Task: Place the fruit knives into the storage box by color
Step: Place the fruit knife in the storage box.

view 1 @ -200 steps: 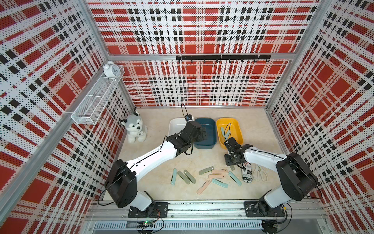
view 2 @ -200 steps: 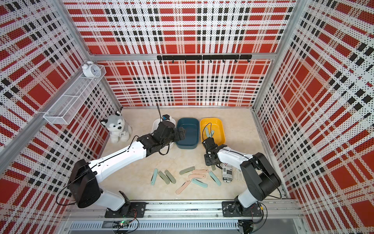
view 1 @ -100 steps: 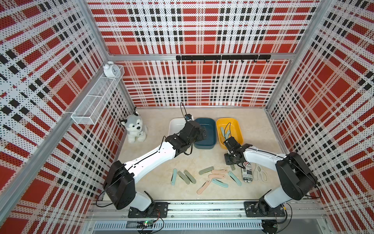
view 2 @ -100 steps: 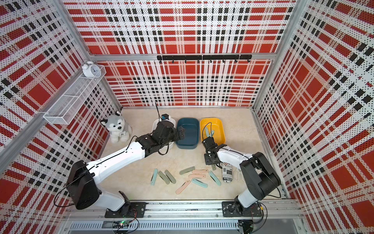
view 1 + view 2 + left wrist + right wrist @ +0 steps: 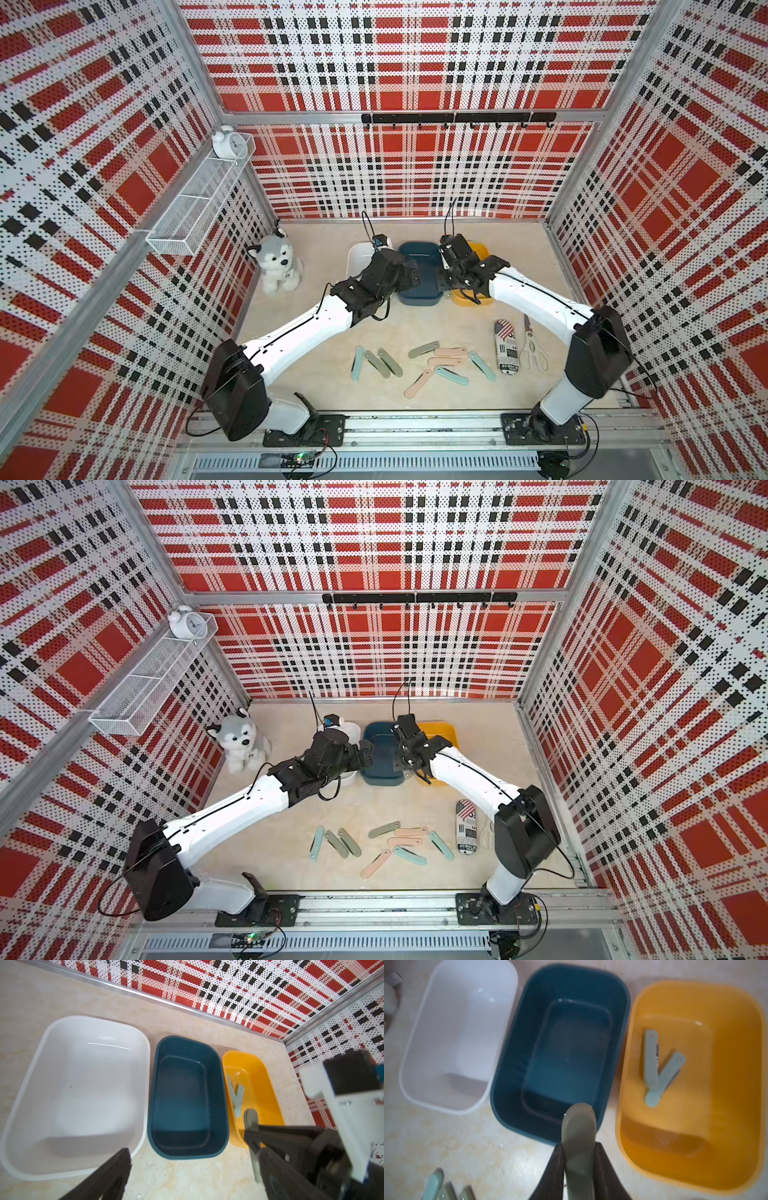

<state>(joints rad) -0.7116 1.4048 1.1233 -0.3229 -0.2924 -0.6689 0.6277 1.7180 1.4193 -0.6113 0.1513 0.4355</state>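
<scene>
right gripper (image 5: 579,1147) has just clamped a sage knife (image 5: 579,1124) and carried it up from the loose knives (image 5: 446,360) to the blue box (image 5: 508,1076) near rim, so release looks next; two teal knives (image 5: 654,1068) already in yellow box (image 5: 726,1084); left gripper (image 5: 190,1150) gapes wide, empty

In the top right view the right arm (image 5: 523,833) is covering most of the cream-handled metal scissors (image 5: 487,838) by the right edge of the bench (image 5: 395,808). The left arm (image 5: 299,328) hides much of the white plastic tub (image 5: 354,262). Right wrist view's blurry; the sage grey-green folded knife (image 5: 579,1142) runs out of frame.
</scene>
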